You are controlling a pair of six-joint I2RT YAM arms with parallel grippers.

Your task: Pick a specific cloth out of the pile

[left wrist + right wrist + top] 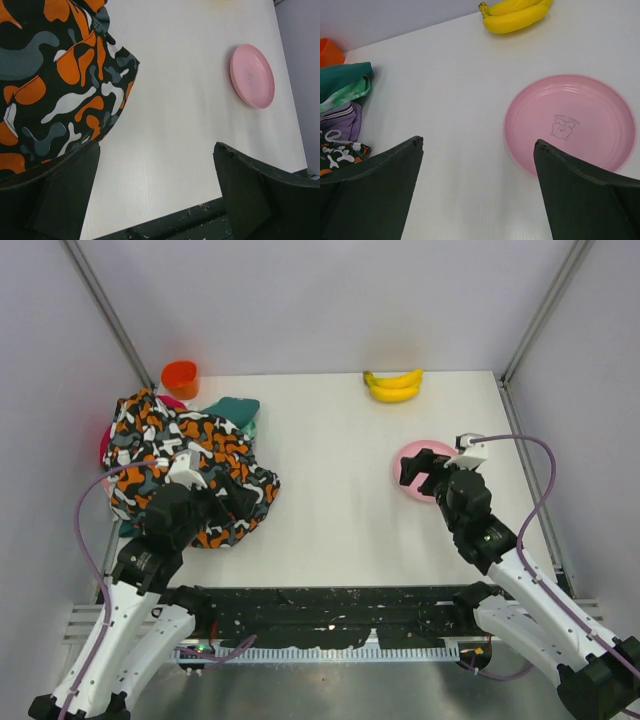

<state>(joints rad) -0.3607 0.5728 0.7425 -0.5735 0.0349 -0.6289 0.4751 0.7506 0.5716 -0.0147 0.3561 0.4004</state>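
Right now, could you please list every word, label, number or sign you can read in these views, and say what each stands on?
Pink plate: a short line of print above a small cartoon drawing, too small to read.
Orange, black and white patterned cloth: abstract shapes only, no lettering.
Bananas and orange cup: no label visible.
Nothing else legible in any view.

Your left arm (112, 635) and right arm (535, 605) are built alike: white shells on the long links, black housings at the joints. A thin lilac cable (83, 525) loops along each one. The left pincer (156, 160) and right pincer (477, 155) carry broad, matte, dark fingers (585, 200) — wedge-shaped, with slightly rough edges in your wrist views.
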